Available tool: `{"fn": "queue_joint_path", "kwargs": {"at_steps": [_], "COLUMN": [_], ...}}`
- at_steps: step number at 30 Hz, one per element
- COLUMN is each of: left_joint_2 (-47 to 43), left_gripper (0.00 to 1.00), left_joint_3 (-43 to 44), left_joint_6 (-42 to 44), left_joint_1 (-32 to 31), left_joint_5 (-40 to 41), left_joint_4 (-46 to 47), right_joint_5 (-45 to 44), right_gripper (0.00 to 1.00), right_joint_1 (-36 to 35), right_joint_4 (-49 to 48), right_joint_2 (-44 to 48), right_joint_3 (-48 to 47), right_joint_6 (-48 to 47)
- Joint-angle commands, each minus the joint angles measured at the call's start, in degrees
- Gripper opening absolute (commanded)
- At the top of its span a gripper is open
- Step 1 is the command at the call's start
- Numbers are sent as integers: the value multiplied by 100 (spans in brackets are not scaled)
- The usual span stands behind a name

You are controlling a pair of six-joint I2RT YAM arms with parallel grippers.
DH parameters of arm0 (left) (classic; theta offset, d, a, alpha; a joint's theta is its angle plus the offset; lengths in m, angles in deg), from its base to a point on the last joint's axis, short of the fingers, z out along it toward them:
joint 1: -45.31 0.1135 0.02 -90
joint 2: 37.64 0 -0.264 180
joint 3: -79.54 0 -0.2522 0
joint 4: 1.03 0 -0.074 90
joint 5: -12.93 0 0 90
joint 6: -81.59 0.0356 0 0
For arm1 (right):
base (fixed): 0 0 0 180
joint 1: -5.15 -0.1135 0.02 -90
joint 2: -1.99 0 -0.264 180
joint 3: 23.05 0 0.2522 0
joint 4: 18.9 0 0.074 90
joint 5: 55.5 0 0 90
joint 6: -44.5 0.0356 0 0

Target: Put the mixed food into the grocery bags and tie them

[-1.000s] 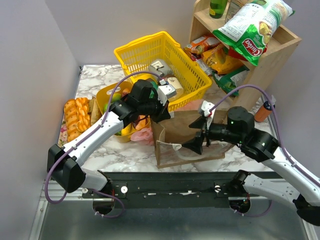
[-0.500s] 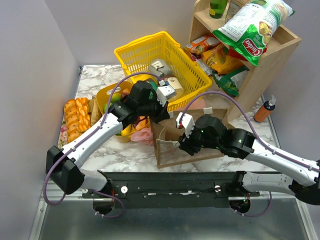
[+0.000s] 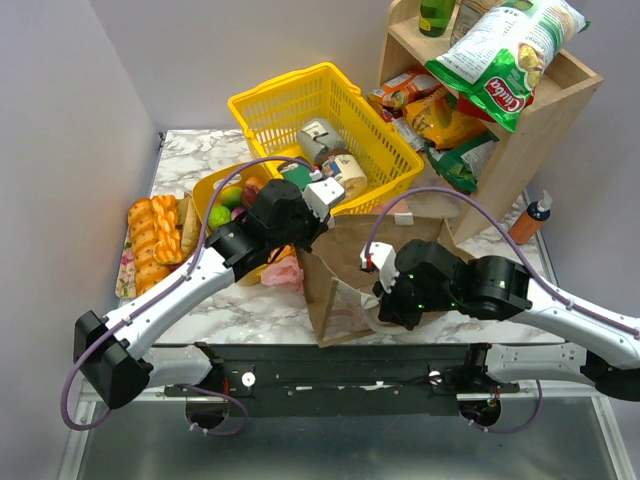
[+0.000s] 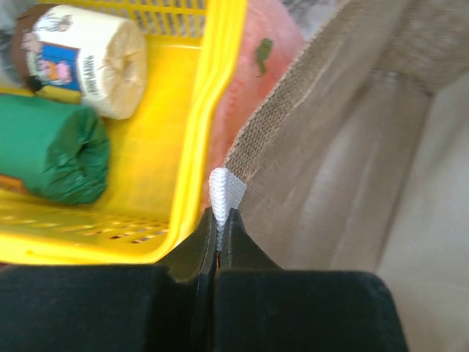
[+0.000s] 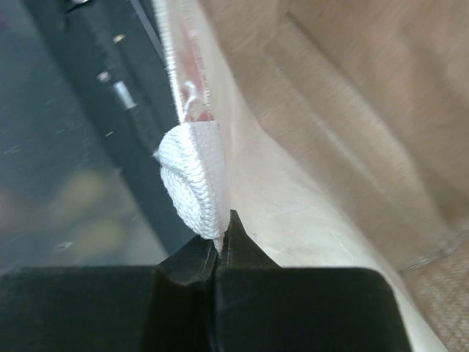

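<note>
Brown paper bag (image 3: 352, 255) sits mouth-open on marble worktop (image 3: 235, 305), just in front of yellow mesh basket (image 3: 290, 100). Left pincer (image 4: 218, 220) clamped on far white handle (image 4: 226, 189). Right pincer (image 5: 218, 246) clamped on near white handle (image 5: 192, 172). Crisp packet (image 3: 505, 50) up on wooden shelf (image 3: 520, 120).

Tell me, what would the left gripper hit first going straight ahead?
Beyond the white handle the left gripper pinches, probably the pink bag beside the yellow basket, though depth is hard to judge.
</note>
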Motion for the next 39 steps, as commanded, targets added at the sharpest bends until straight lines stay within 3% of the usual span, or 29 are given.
{"fn": "queue_joint_path", "kwargs": {"at_steps": [1,5,12,15,16,19,23,28,31,32,34,35,36,38,39], "left_joint_2": [-171,-232,-443,-434,-426,-417,-408,-364,-364,-355,-311,-303,-268,-232,-215], "left_gripper": [0,0,0,0,0,0,0,0,0,0,0,0,0,0,0], "left_joint_3": [-112,-209,-411,-385,-376,-323,-297,-218,-226,-226,-200,-191,-165,-139,-121], "left_joint_6": [315,517,623,658,658,728,728,632,544,535,508,474,464,464,456], "left_joint_1": [-89,-300,-432,-432,-423,-432,-432,-441,-458,-476,-520,-537,-555,-607,-634], "left_joint_5": [1253,1623,780,551,412,174,-29,-47,-117,-108,-91,-73,-56,-3,6], "left_joint_4": [420,464,719,641,614,509,447,394,429,420,420,403,368,350,315], "right_joint_5": [547,399,90,55,20,-190,-1164,-3659,-4960,-5294,-6445,-6788,-7227,-7231,-7109], "right_gripper": [1,1,6,29,50,74,79,82,83,84,84,85,84,84,84], "right_joint_1": [-88,-88,-87,-87,-79,-88,-88,-88,-79,-87,-79,-61,61,237,342], "right_joint_4": [772,729,-262,-589,-625,-599,-502,-660,-1204,-1440,-2729,-3448,-4987,-5965,-6308], "right_joint_2": [443,813,848,831,831,866,848,480,138,58,-135,-171,-232,-390,-443], "right_joint_3": [-259,-339,373,365,312,-74,-820,-1989,-2420,-2448,-2213,-2019,-1869,-1701,-1710], "right_joint_6": [556,715,689,653,653,618,618,189,-592,-1230,-2128,-3490,-4209,-5510,-5664]}}
